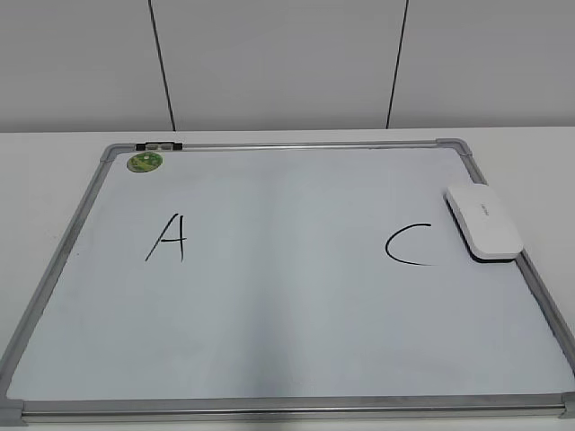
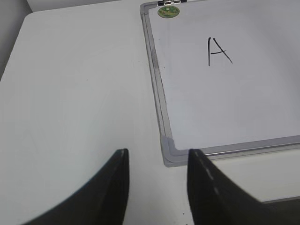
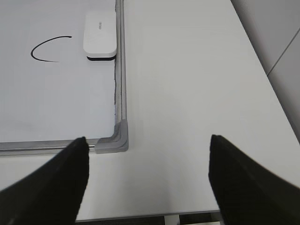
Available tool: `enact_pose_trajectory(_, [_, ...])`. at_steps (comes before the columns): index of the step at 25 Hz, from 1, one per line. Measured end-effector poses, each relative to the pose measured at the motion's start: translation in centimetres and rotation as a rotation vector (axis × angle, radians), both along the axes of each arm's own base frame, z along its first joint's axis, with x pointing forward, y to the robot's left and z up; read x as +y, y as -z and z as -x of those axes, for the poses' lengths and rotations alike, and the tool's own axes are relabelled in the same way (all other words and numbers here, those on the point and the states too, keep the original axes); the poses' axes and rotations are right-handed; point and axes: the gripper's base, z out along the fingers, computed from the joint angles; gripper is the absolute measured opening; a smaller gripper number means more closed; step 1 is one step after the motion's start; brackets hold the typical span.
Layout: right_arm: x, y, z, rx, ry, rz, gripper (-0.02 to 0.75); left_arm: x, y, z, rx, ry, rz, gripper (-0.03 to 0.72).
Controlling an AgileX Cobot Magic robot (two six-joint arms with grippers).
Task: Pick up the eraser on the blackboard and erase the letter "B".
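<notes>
Grippers spread and empty, eraser lying at the board's right edge

Fingers of the left gripper stand parted in the left wrist view, holding nothing, above the white table just at the near left corner of the blackboard; the right gripper is spread wider still (its dark fingers sit at either lower corner of the right wrist view), also empty, over the table beside the board's near right corner. Beyond that corner the grey frame runs away along the right side; the eraser lies flat on the pale surface, its long side just beside the frame, white top up with a dark underside showing at its near end. Just left of the eraser is the black "C", close to it but apart; the black "A" stands well apart on the left half of the board. Between the two letters the surface shows no marks, so the letter "B" cannot be seen in any view. Farthest off, a small round green magnet sits in the far left corner, next to a small clip on the top frame.
</notes>
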Motion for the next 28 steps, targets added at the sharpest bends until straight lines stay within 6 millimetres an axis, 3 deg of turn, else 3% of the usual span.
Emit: enact_pose_trajectory(28, [0.00, 0.00, 0.00, 0.000, 0.000, 0.000, 0.591, 0.00, 0.00, 0.00, 0.000, 0.000, 0.000, 0.293])
